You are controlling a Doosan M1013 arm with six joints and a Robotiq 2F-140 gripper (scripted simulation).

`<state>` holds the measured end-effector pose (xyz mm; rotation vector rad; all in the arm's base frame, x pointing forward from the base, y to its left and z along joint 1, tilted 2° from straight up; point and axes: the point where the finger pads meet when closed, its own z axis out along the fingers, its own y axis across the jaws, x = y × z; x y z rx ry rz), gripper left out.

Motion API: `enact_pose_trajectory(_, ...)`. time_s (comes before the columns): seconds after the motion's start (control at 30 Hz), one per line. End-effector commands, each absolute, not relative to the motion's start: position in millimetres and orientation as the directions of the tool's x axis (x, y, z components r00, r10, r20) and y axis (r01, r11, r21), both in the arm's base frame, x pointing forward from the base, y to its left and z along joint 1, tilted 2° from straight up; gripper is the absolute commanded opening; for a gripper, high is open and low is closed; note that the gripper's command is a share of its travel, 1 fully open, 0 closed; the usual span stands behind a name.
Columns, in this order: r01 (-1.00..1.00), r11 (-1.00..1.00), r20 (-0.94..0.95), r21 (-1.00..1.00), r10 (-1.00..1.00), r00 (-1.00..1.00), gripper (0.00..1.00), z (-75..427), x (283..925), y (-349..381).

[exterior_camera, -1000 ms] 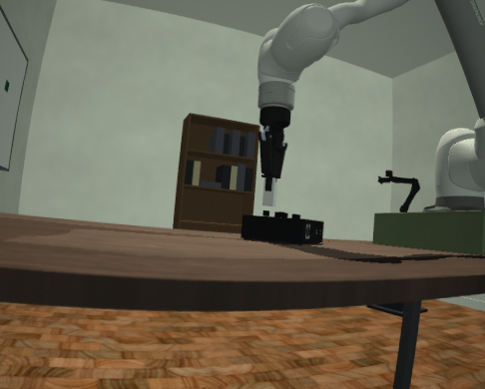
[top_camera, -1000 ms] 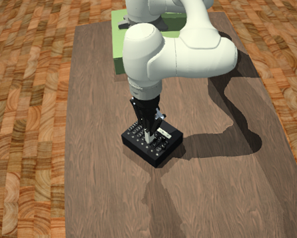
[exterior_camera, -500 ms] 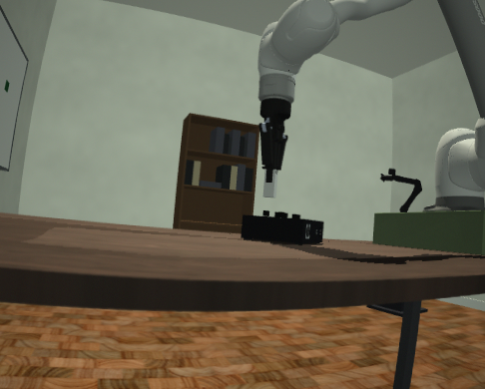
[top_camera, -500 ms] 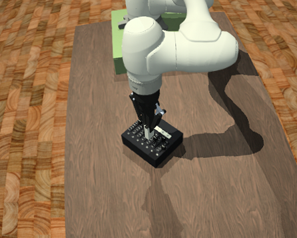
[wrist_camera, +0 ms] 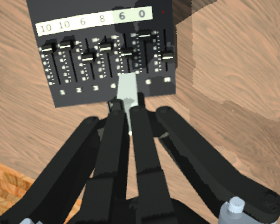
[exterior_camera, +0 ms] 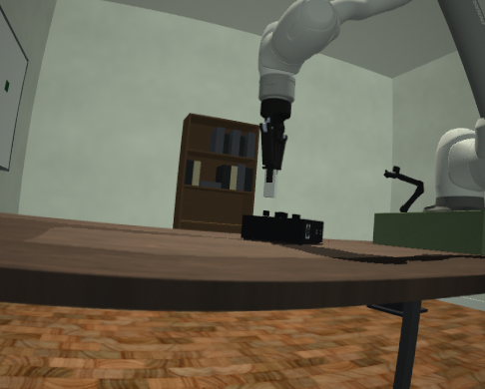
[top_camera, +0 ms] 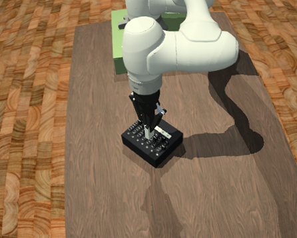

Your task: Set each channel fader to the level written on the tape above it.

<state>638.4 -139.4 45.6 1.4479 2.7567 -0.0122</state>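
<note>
Hovering above the desk (top_camera: 140,145) (exterior_camera: 271,228) (wrist_camera: 115,90), gripper (top_camera: 149,126) (exterior_camera: 270,175) (wrist_camera: 129,85) clear of its edges.

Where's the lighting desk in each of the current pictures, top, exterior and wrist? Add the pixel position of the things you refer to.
Top: just below center, under the pincer (top_camera: 149,125) (exterior_camera: 269,176) (wrist_camera: 129,85).
Exterior: right of center, on the table.
Wrist: upper left, tape side up.
Shared landmark: the desk (top_camera: 140,149) (exterior_camera: 269,229) (wrist_camera: 100,95) sits on the table (top_camera: 105,192) (exterior_camera: 150,249) (wrist_camera: 225,60) in all three.
</note>
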Motion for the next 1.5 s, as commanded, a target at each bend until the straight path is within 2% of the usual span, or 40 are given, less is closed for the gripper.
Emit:
enact_pose_trajectory(0.0,0.790,0.613,-0.028,0.005,0.790,-0.612,0.00,45.6,638.2,-138.1)
enact_pose_trajectory(0.13,0.683,0.730,-0.029,0.000,0.683,-0.730,0.00,45.3,637.5,-134.5)
enact_pose_trajectory(0.27,0.475,0.880,-0.028,-0.007,0.475,-0.880,0.00,44.9,636.2,-128.8)
enact_pose_trajectory(0.33,0.475,0.880,-0.028,-0.007,0.475,-0.880,0.00,44.9,636.2,-128.8)
enact_pose_trajectory(0.43,0.242,0.970,-0.025,-0.014,0.242,-0.970,0.00,44.4,635.0,-123.3)
enact_pose_trajectory(0.67,-0.142,0.989,-0.016,-0.041,-0.143,-0.990,0.00,43.1,631.1,-107.6)
enact_pose_trajectory(0.83,-0.419,0.906,0.001,-0.057,-0.419,-0.908,0.00,42.1,628.0,-96.0)
enact_pose_trajectory(0.9,-0.419,0.906,0.001,-0.057,-0.419,-0.908,0.00,42.1,628.0,-96.0)
enact_pose_trajectory(0.93,-0.563,0.824,0.011,-0.061,-0.564,-0.826,0.00,41.9,627.3,-93.7)
enact_pose_trajectory(1.13,-0.795,0.603,0.038,-0.068,-0.795,-0.606,0.00,40.9,623.9,-82.2)
enact_pose_trajectory(1.4,-0.980,0.189,0.074,-0.055,-0.978,-0.193,0.00,40.2,621.1,-73.4)
enact_pose_trajectory(1.47,-0.980,0.189,0.074,-0.055,-0.978,-0.193,0.00,40.2,621.1,-73.4)
